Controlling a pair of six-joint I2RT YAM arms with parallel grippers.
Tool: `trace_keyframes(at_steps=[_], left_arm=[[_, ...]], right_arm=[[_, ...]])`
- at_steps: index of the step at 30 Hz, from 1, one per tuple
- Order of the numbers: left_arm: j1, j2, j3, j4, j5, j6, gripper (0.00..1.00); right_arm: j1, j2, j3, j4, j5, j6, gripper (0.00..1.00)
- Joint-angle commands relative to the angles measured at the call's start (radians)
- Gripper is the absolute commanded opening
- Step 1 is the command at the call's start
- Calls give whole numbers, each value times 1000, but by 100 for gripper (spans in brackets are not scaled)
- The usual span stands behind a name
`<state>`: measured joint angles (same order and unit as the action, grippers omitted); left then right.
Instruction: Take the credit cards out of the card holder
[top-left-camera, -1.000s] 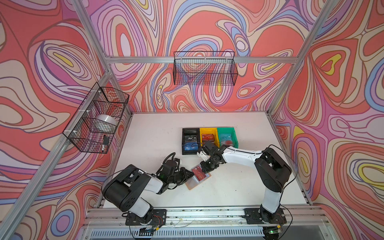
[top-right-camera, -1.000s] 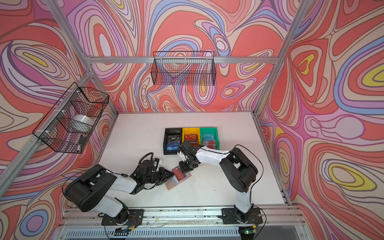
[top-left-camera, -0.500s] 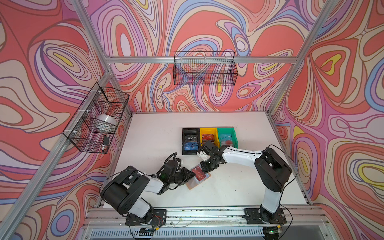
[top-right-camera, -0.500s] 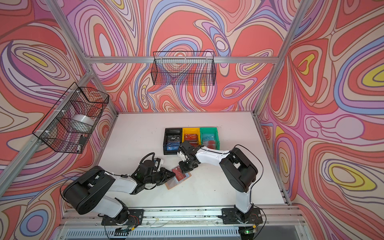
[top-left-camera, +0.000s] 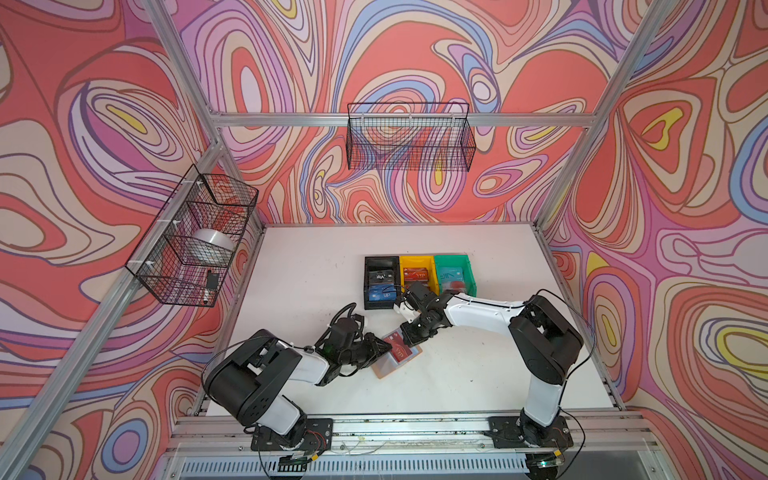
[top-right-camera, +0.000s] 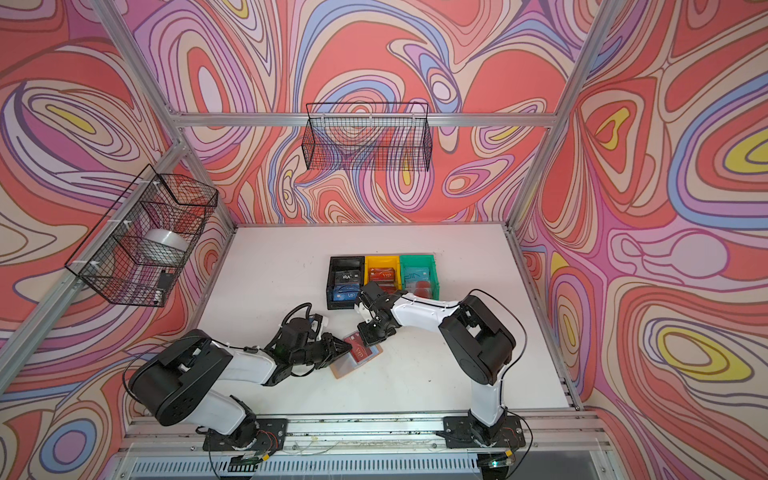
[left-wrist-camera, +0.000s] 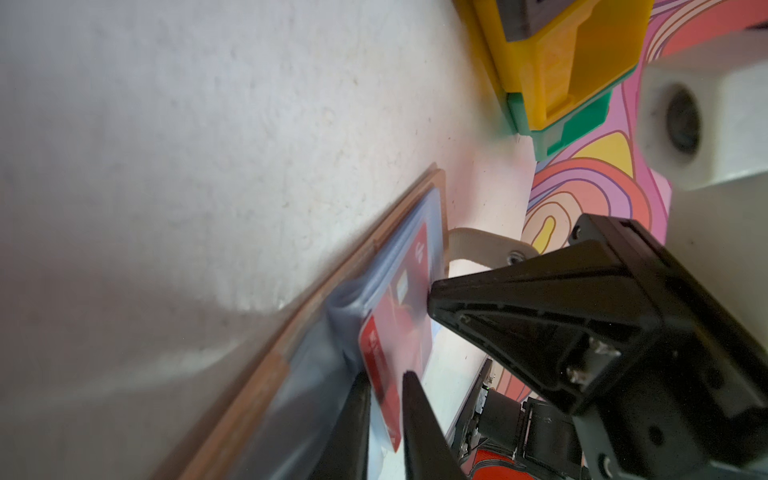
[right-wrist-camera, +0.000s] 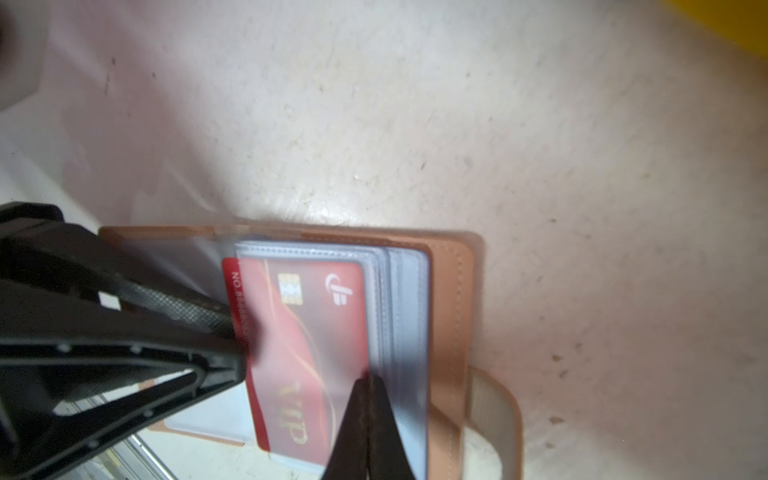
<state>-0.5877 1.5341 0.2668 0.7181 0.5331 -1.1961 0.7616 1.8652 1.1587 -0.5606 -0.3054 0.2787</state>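
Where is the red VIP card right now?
In both top views the red VIP card sits near the table's front middle, partly inside the tan card holder, between the left fingers and right fingers, in front of the coloured bins.

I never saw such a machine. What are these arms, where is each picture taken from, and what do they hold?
Two robot arms work at a white table. Two pictures look down from above; two come from wrist cameras. An open tan card holder lies there, near a row of black, yellow and green bins holding cards. The left gripper pinches a red card, partly out of its clear sleeve. The right gripper, shut, rests its tips on the sleeve.
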Motion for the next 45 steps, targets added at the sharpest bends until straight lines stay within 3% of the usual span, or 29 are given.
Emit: trace_keyframes(at_steps=[1,13,33,45], left_arm=[[-3,18,15,-12,-9,18,19],[-4,29,10,-14,-20,21,17],[-6,65,-4,3,-21,23,3],[-6,38,-51,-37,-41,39,2]], right_arm=[[5,35,-34,-16,19,-1,5],[4,42,-37,-12,15,2,5],[5,43,-47,-10,15,7,5],[5,65,-45,-16,11,13,5]])
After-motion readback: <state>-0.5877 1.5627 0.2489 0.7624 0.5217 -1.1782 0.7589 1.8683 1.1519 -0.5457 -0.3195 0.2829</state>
